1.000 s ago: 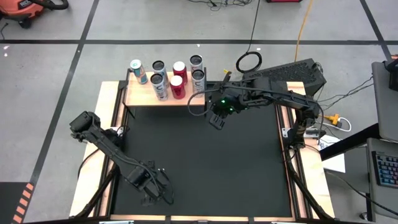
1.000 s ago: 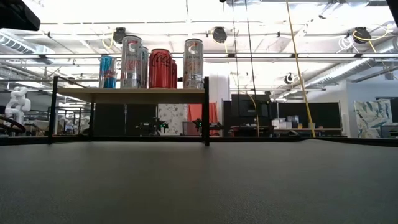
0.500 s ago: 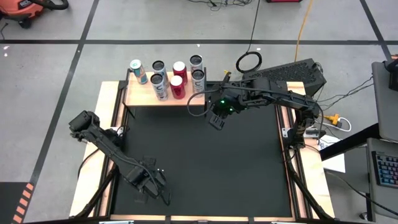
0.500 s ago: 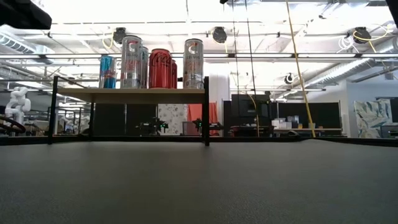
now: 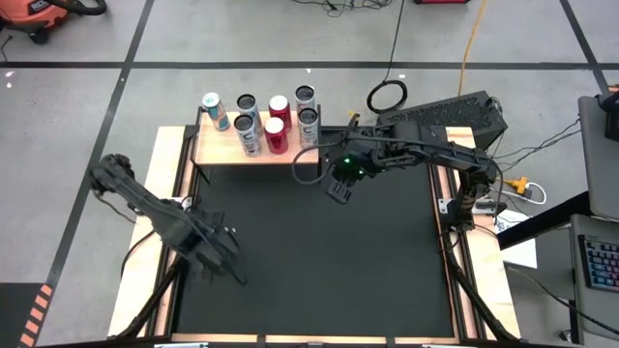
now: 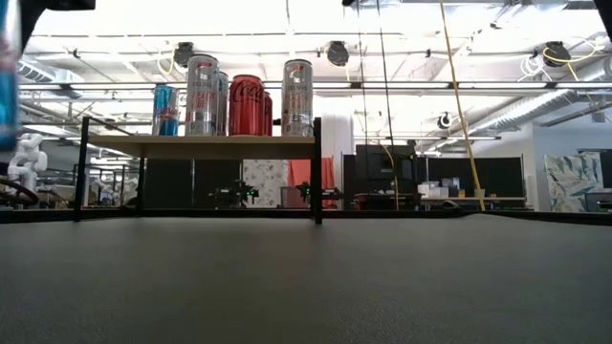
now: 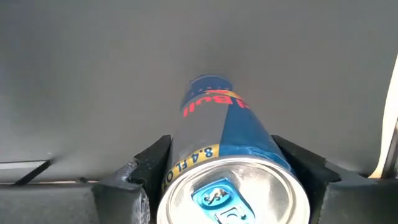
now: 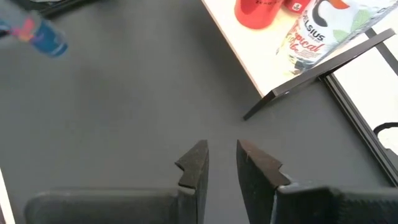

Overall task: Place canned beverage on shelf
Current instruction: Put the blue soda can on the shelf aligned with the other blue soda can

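Clearly clamped: left gripper (image 7: pixel 227 165) shut around blue-and-silver can (image 7: pixel 227 143), fingers (image 7: pixel 146 171) pressed to both sides, above black mat (image 5: pixel 319 251) near the table's left edge. Blurred from above; only a blue sliver at the low view's left border. Right gripper (image 8: pixel 221 163) empty, fingers narrowly apart, just off shelf (image 5: pixel 208 150) at its right end. Shelf at the far left, carrying seven upright cans (image 5: pixel 261 124); rear cans partly masked.
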`<state>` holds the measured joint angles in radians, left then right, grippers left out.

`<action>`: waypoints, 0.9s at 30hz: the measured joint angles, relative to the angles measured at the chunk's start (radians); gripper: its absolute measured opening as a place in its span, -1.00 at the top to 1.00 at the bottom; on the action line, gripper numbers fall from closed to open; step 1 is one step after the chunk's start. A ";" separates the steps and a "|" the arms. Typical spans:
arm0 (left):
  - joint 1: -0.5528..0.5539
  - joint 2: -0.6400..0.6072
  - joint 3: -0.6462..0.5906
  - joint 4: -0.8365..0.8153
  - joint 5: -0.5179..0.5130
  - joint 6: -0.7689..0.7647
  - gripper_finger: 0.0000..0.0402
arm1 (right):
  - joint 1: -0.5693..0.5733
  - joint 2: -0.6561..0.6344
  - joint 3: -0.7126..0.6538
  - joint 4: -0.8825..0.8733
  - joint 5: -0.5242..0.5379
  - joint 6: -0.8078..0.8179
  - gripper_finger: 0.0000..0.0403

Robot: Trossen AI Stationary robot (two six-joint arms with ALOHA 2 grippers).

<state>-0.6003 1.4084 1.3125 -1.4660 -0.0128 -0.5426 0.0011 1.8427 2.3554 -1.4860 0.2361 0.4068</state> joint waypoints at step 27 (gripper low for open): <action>0.463 -0.318 0.045 -0.106 -0.133 0.617 -0.11 | 0.073 0.000 0.000 0.067 0.004 0.030 0.66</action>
<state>-0.1375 1.0908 1.3579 -1.5715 -0.1456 0.0746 0.0742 1.8427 2.3558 -1.4190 0.2398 0.4370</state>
